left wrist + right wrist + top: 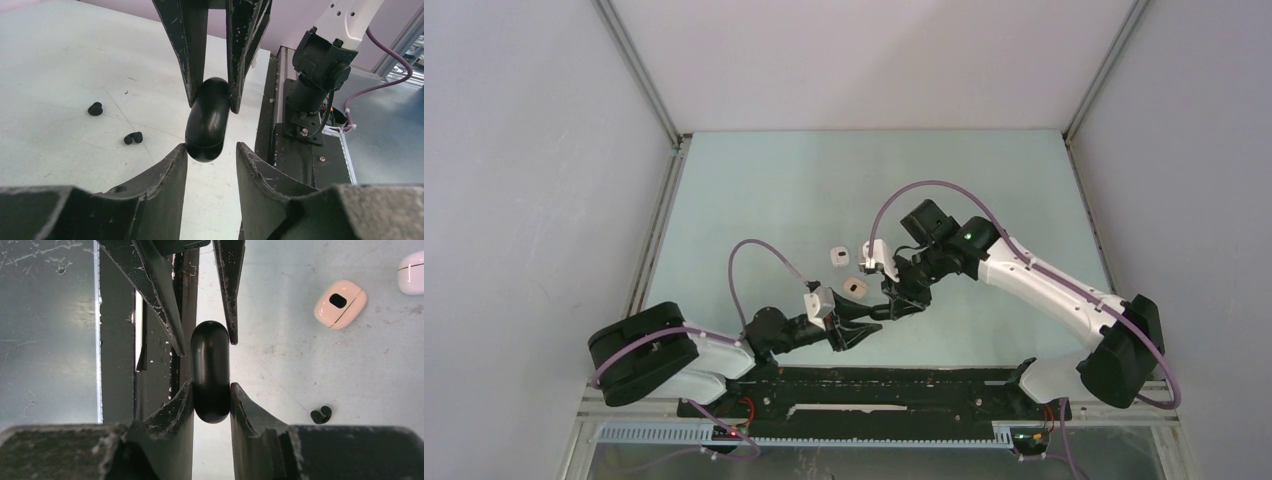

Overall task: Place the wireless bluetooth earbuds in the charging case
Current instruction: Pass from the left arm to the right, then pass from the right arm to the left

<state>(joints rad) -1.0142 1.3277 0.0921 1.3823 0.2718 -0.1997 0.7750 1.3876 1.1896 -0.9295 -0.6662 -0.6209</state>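
Observation:
A glossy black charging case (210, 372), closed, hangs in the air between both grippers; it also shows in the left wrist view (207, 125). My right gripper (210, 385) is shut on it, fingers pressed on both sides. My left gripper (211, 147) is open around the case's other end, its left fingertip (181, 150) touching the case and the right one apart from it. Two tiny black earbuds (95, 108) (133, 138) lie on the table to the left of the case. One black earbud shows in the right wrist view (321, 414). From above, the grippers meet near the table's front middle (882, 314).
A pale pink case with a dark oval spot on top (340, 304) (855, 287) and a white case (412, 272) (837, 257) lie on the table beyond the grippers. The black base rail (300, 130) and the right arm's base run along the near edge.

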